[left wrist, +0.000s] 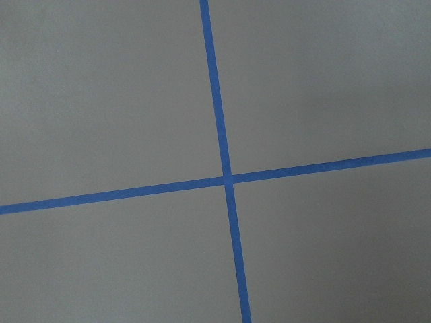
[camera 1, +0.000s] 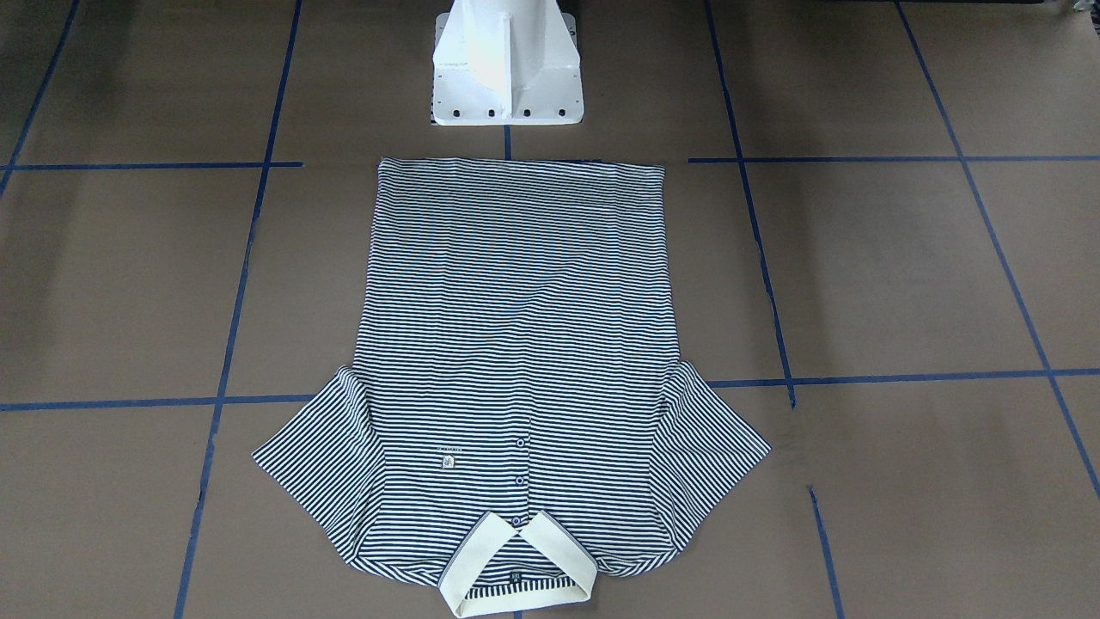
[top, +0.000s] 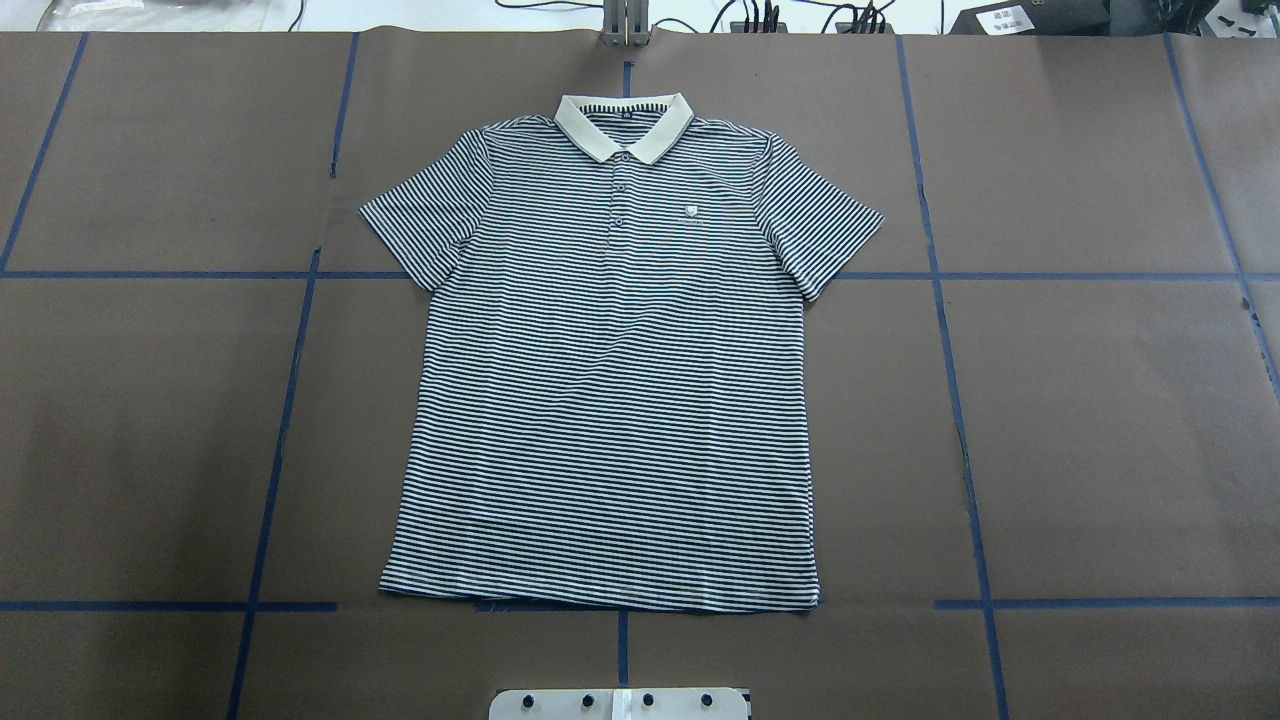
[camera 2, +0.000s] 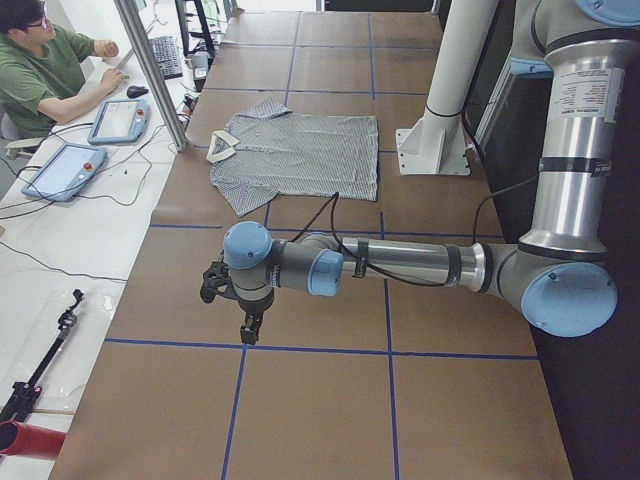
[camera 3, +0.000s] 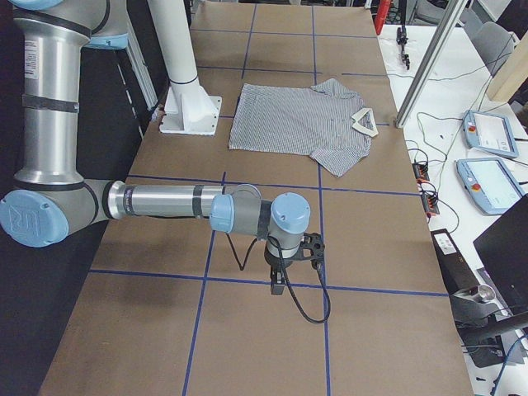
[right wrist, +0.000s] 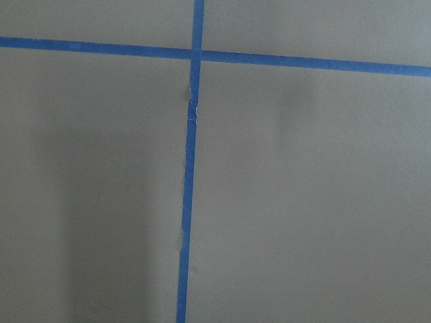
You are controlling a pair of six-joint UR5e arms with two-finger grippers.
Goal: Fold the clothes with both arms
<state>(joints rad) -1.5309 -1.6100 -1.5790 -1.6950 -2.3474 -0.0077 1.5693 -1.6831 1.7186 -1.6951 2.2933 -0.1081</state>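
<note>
The left gripper (camera 2: pixel 250 328) hangs over the bare table (top: pixel 1100 400); whether its jaws are open I cannot tell. The polo shirt (top: pixel 610 380) lies flat between the 2 grippers, well apart from both jaws, and neither has hold of it. It looks light, soft and limp, so I would pinch it at the hem (top: pixel 600 597), 1 corner for each gripper. For the right gripper, again I cannot tell how its jaws stand.

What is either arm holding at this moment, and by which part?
Nothing. The polo shirt lies flat, with no arm near it. The left gripper and right gripper hang over bare table, well away from it. Whether they are open cannot be told.
</note>
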